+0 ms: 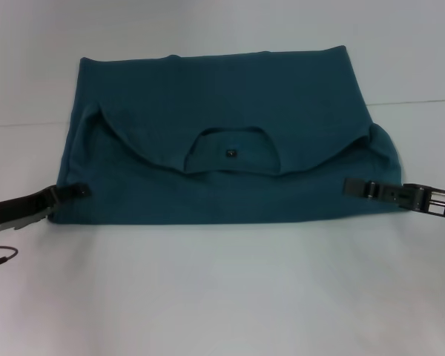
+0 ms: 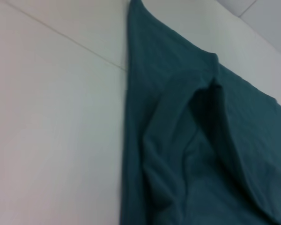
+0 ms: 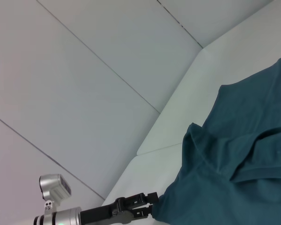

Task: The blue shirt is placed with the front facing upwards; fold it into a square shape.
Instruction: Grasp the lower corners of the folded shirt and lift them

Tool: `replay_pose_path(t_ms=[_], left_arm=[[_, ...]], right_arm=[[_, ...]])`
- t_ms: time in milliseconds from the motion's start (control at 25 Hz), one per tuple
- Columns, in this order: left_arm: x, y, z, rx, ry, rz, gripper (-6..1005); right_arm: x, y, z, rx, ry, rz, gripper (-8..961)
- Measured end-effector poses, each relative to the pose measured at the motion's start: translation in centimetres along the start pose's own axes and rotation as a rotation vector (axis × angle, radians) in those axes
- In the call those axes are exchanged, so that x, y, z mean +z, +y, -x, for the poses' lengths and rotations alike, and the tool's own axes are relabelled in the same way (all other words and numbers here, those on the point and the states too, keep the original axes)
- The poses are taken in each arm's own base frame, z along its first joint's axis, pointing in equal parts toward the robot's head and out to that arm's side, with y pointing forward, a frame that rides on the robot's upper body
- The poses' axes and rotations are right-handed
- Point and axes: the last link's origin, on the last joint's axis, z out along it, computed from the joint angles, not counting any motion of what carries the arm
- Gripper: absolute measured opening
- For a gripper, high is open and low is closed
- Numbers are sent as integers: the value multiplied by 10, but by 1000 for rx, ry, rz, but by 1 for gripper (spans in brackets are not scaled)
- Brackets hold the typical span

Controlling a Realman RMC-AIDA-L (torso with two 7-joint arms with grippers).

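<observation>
At the head view's left edge the left gripper (image 1: 80,191) is open at the near-left edge of the folded dark teal-blue cotton shirt (image 1: 222,96) lying mid-frame on the white table (image 1: 222,297), while the right gripper (image 1: 350,185) is open above its right edge.

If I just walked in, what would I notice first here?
A big blue shirt fills the middle of the white table, folded over, with its collar and small neck label showing. The left gripper sits at the shirt's left edge and the right gripper at its right edge, one on each side.
</observation>
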Motion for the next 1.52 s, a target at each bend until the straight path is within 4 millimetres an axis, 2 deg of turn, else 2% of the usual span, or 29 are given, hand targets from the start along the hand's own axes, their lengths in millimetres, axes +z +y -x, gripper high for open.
replay_pose_path(t_ms=[440, 920, 1360, 1520], left_arm=[[4, 8, -4, 4, -3, 17, 822], [8, 11, -7, 8, -59, -46, 760], [7, 11, -7, -6, -56, -39, 319], [4, 12, -10, -23, -55, -16, 205]], right_arm=[[-1, -2, -3, 15, 1, -1, 886], [-3, -2, -1, 17, -12, -2, 887], [-3, -2, -1, 18, -12, -4, 886], [-3, -2, -1, 19, -12, -3, 886]])
